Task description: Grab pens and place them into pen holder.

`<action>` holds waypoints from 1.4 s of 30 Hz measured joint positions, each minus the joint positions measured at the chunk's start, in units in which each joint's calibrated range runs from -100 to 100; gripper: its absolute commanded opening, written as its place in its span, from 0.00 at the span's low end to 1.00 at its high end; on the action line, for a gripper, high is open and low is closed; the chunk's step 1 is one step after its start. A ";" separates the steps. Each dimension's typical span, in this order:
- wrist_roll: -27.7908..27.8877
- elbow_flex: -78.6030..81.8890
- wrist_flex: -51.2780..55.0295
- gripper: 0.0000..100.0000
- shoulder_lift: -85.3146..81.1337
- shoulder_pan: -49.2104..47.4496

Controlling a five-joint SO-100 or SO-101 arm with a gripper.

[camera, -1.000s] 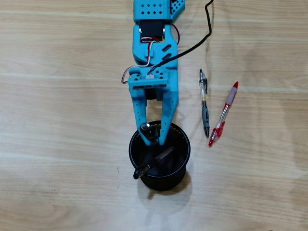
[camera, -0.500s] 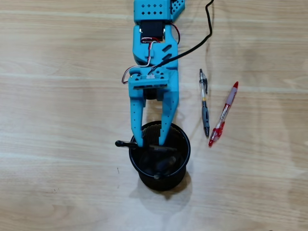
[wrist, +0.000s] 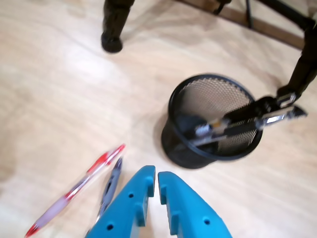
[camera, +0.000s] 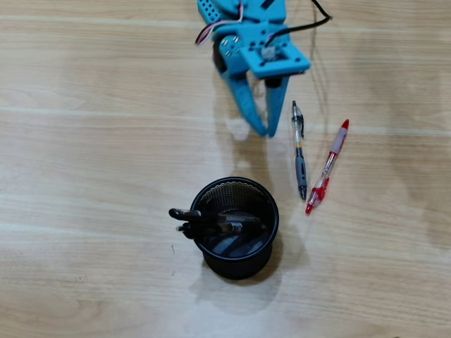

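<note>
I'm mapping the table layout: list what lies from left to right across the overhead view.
Pen holder with two dark pens sticking out over its left rim → pincer, nearly closed → black pen on the table → red pen on the table.

In the overhead view the blue arm reaches down from the top edge, its gripper (camera: 266,128) pointing down toward the tabletop (camera: 84,141), fingers (wrist: 136,198) nearly together with only a thin gap, holding nothing.
</note>
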 measured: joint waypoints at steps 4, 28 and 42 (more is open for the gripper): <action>-2.44 0.00 10.62 0.02 -5.27 -3.14; -14.62 -23.78 40.66 0.04 17.08 -18.77; -14.72 -23.78 33.41 0.21 29.40 -18.10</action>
